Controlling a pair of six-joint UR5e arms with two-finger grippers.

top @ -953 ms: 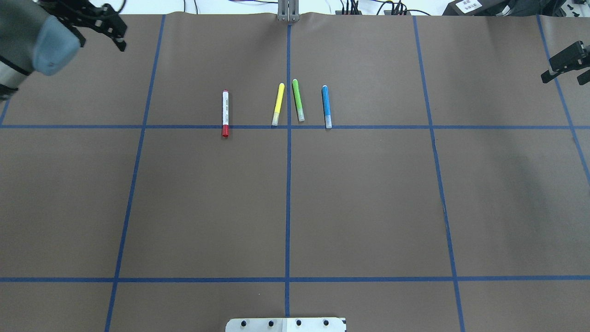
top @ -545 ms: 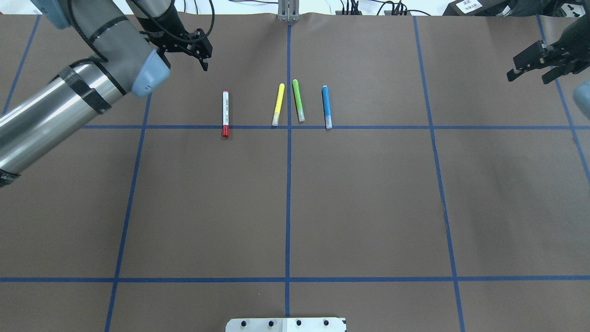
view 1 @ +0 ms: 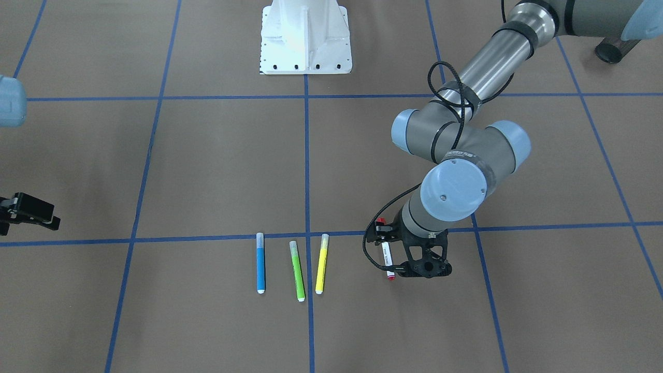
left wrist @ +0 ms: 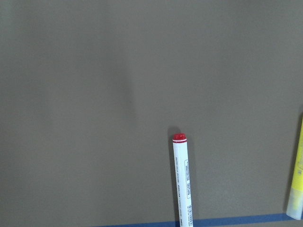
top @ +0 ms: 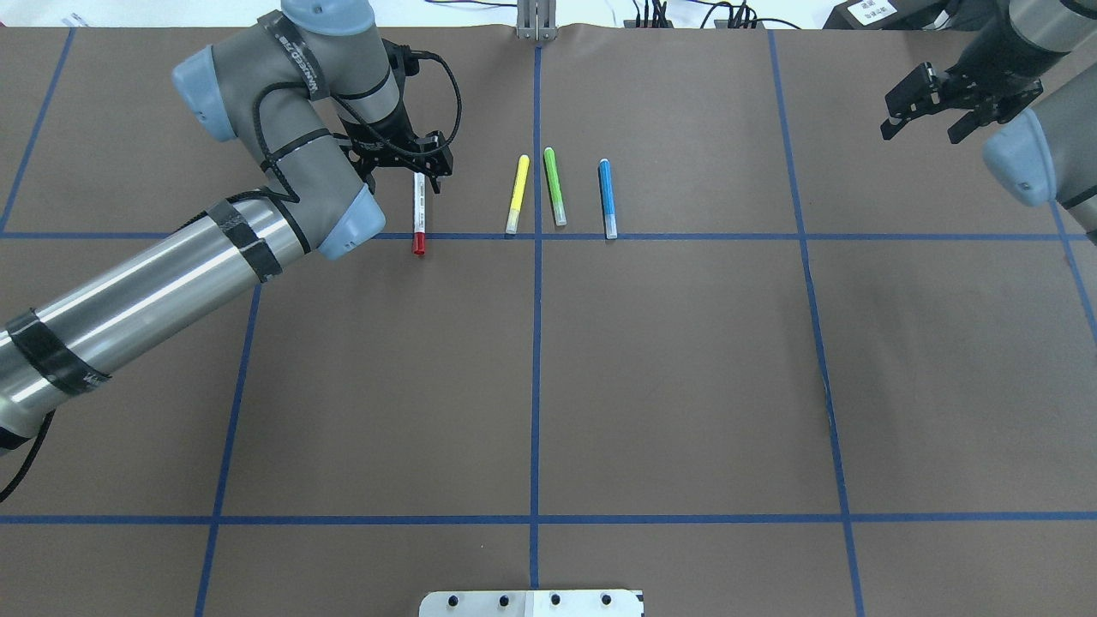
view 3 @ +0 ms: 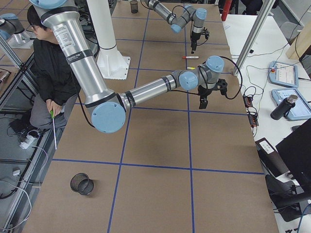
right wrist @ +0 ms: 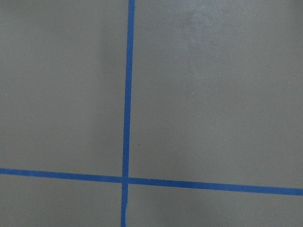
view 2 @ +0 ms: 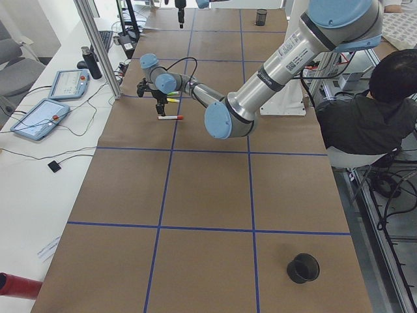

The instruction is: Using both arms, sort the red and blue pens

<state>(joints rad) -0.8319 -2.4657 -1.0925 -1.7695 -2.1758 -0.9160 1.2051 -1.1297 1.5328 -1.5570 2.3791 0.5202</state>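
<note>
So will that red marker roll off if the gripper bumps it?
Probably, if bumped sideways: the red marker is a slim round barrel lying flat on the table. It looks rigid and light, so should lift without bending. Its smooth barrel might slip in the left gripper, open over one end.

White red-capped marker (top: 418, 214) and blue highlighter (top: 608, 199) lie flat, parallel, well apart

Left pincer (top: 405, 176) and right pincer (top: 924, 128) both gape downward.
</note>
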